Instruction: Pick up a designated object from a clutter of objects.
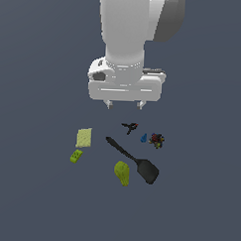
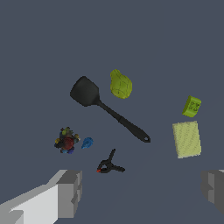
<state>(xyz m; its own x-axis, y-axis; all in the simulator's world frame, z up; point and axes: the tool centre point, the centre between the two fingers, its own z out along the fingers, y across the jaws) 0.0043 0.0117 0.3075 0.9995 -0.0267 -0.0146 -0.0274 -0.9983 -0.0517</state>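
Note:
The small lime-green studded brick (image 1: 76, 156) lies on the floor at the exterior view's left, just below the pale green flat square (image 1: 84, 138). It also shows in the wrist view (image 2: 191, 106), beside the square (image 2: 187, 139). My gripper (image 1: 124, 105) hangs above the clutter, open and empty, its fingertips (image 1: 109, 104) wide apart. It is up and to the right of the brick, nearest the tiny black clamp (image 1: 129, 126). In the wrist view the fingers (image 2: 70, 192) frame the clamp (image 2: 109, 165).
A black spatula (image 1: 134, 161) lies diagonally in the middle, also in the wrist view (image 2: 105, 108). A yellow-green lump (image 1: 122, 172) lies below it. A blue bit (image 1: 143, 138) and a dark multicoloured piece (image 1: 157, 140) lie at the exterior view's right.

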